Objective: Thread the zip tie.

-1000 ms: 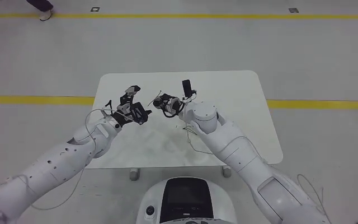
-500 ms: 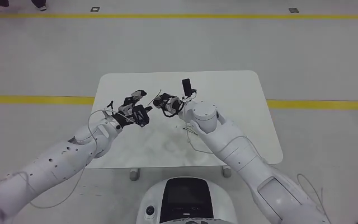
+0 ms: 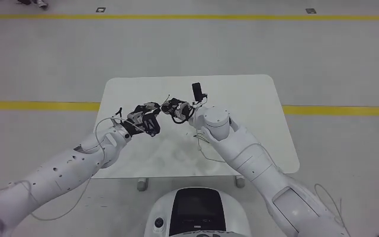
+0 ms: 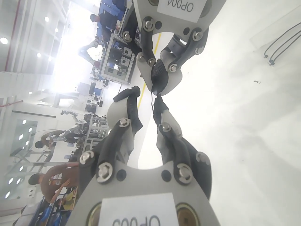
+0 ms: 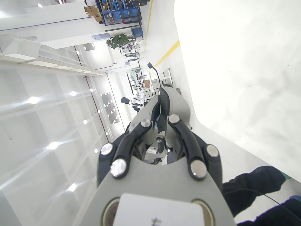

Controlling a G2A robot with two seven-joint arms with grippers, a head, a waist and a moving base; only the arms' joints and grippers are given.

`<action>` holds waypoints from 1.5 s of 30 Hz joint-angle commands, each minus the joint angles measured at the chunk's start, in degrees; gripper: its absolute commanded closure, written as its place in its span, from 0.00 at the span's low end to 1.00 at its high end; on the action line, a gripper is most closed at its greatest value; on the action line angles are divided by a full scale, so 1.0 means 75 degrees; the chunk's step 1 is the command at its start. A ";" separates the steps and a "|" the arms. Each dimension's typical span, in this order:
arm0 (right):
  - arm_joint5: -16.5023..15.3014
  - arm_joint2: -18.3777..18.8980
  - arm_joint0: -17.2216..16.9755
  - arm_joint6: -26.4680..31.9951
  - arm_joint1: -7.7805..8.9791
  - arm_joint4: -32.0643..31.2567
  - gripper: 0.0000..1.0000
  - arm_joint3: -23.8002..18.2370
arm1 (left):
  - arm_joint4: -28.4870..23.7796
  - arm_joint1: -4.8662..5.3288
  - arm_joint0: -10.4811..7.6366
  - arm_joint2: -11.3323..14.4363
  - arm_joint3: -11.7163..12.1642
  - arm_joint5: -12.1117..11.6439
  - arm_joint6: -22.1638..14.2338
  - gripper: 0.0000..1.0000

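A thin black zip tie rises from the tips of my right gripper, which is shut on it; its small head is at the free end. In the left wrist view the right gripper faces my left gripper tip to tip. The tie's strap hangs down between the left gripper's open fingers, close to one finger. I cannot tell whether it touches. From above, the left gripper and the right gripper meet above the white table, left of centre.
Three spare thin ties lie on the table on a clear sheet, nearer the robot than the grippers; from above they are faint lines. The table's right half is bare white surface. Yellow floor lines run past the table.
My left gripper has moved right and turned toward the right gripper, closing the gap until their tips nearly meet. The right gripper has kept its place with the tie.
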 commanded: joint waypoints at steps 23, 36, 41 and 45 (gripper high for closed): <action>0.0000 0.0140 -0.0129 -0.0201 0.0017 -0.0053 0.00 -0.0109 | -0.0035 0.0005 0.0122 -0.0091 0.0037 0.0077 0.0025 1.00; 0.0000 0.0318 -0.0239 -0.0326 0.0083 -0.0272 0.00 -0.0314 | -0.0212 0.0022 0.0380 -0.0381 0.0045 -0.0086 0.0616 1.00; 0.0000 0.0318 -0.0239 -0.0326 0.0083 -0.0272 0.00 -0.0314 | -0.0212 0.0022 0.0380 -0.0381 0.0045 -0.0086 0.0616 1.00; 0.0000 0.0318 -0.0239 -0.0326 0.0083 -0.0272 0.00 -0.0314 | -0.0212 0.0022 0.0380 -0.0381 0.0045 -0.0086 0.0616 1.00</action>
